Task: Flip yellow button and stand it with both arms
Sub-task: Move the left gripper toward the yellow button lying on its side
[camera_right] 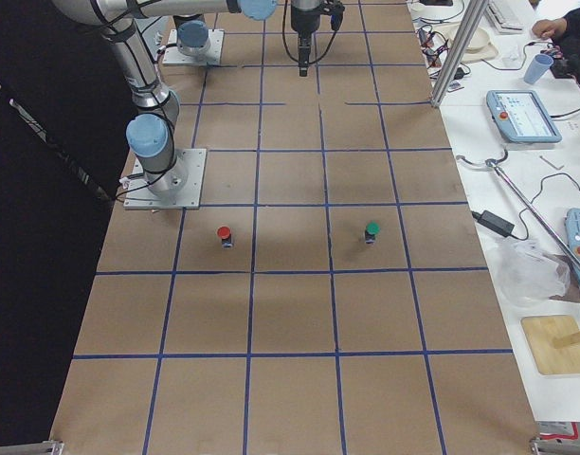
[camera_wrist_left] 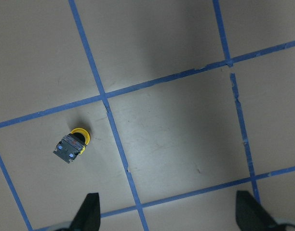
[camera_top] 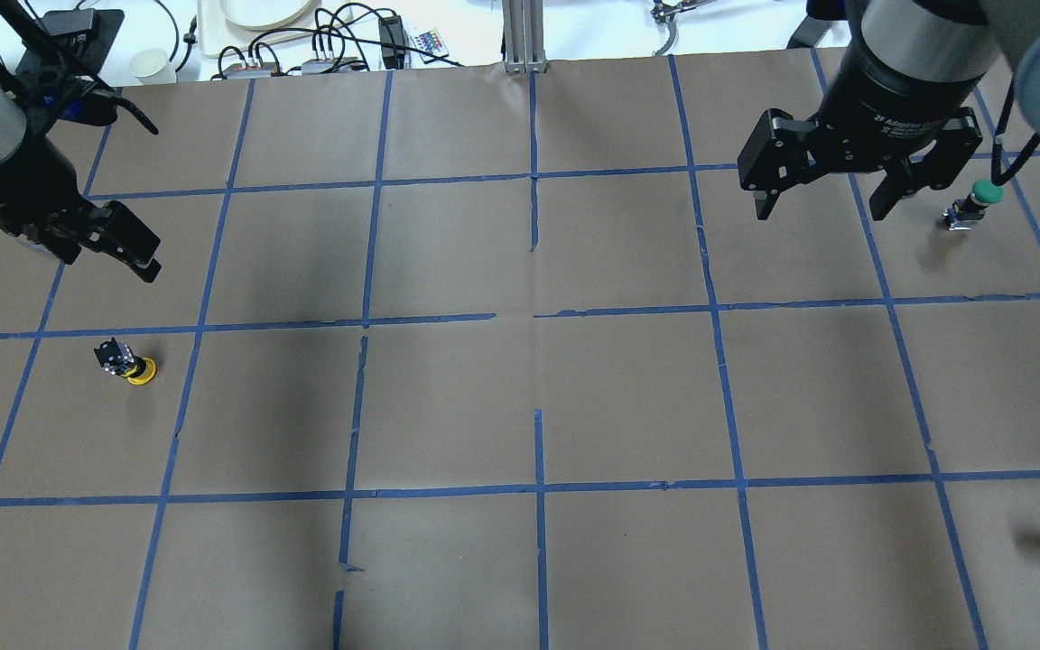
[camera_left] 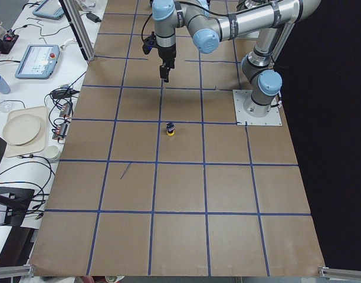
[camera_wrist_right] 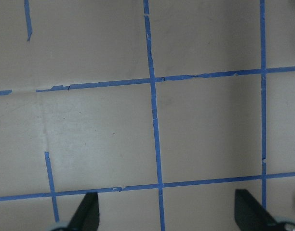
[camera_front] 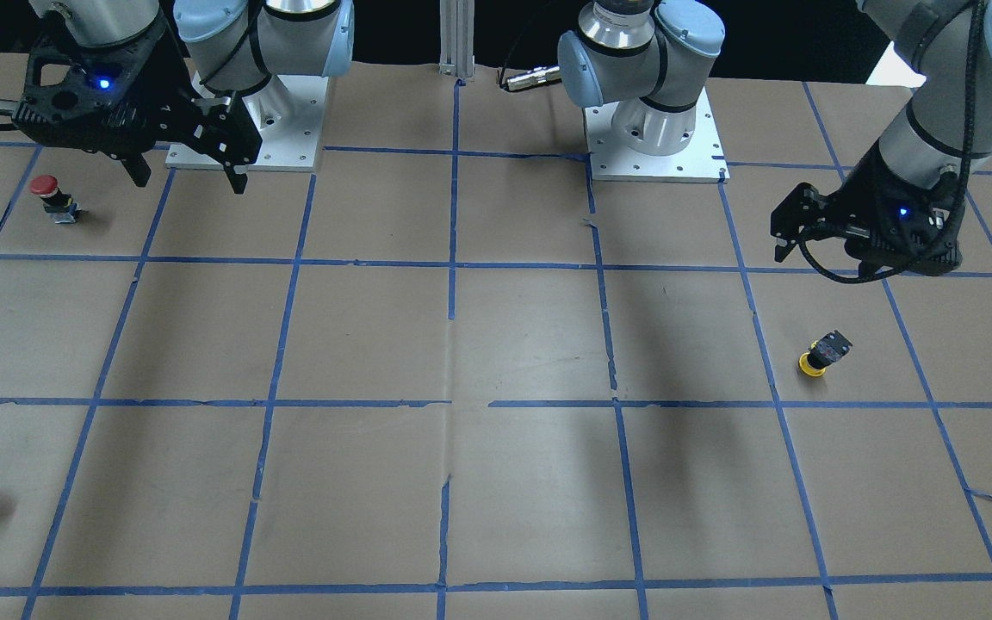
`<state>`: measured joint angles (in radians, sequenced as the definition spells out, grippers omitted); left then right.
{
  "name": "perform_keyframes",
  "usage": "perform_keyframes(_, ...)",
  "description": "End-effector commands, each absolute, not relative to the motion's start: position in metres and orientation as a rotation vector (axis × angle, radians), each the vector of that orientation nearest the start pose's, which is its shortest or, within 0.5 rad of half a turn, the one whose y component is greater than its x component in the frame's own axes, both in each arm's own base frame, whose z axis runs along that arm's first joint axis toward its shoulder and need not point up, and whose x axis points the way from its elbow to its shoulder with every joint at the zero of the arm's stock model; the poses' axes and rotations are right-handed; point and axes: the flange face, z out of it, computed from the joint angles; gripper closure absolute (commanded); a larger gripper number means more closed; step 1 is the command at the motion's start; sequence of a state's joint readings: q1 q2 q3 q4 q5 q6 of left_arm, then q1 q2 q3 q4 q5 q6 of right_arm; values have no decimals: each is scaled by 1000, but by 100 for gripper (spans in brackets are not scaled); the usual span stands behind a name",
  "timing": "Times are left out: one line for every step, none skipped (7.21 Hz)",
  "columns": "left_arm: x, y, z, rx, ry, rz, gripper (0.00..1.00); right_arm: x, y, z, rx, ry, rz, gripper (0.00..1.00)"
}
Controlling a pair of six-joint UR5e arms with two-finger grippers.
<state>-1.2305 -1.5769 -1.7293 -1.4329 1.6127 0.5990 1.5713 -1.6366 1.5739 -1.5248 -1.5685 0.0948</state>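
My left gripper (camera_top: 143, 257) hangs wide open over the desk (camera_top: 520, 406), holding nothing. It is near the yellow button (camera_top: 129, 364) but not above it. The button sits in a left-hand square, apart from both grippers, seemingly cap down with its body up. Far right, my right gripper (camera_top: 822, 212) is also wide open and empty. I judge this the approach: next I centre the left over the body, descend and pinch — then bring the right in for the flip.

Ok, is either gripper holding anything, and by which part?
Nothing is held. The left gripper and right gripper are open and empty; the yellow button sits on the table, touched by neither.
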Motion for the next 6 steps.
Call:
perform_keyframes(69, -498, 399, 326, 3103, 64, 1, 145, -464, 510, 268, 3031, 9, 0)
perform_keyframes(77, -505, 386, 308, 3115, 96, 1, 146, -462, 510, 282, 3026, 15, 0)
perform_keyframes(105, -514, 371, 239, 3119, 81, 1, 146, -464, 507, 262, 3027, 28, 0)
perform_keyframes(115, -519, 362, 210, 3120, 63, 1, 145, -469, 503, 139, 3039, 5, 0)
perform_keyframes(118, -522, 354, 160, 3130, 78, 1, 144, -471, 497, 70, 3049, 34, 0)
perform_keyframes(118, -523, 349, 88, 3139, 87, 1, 143, -473, 496, 53, 3055, 21, 0)
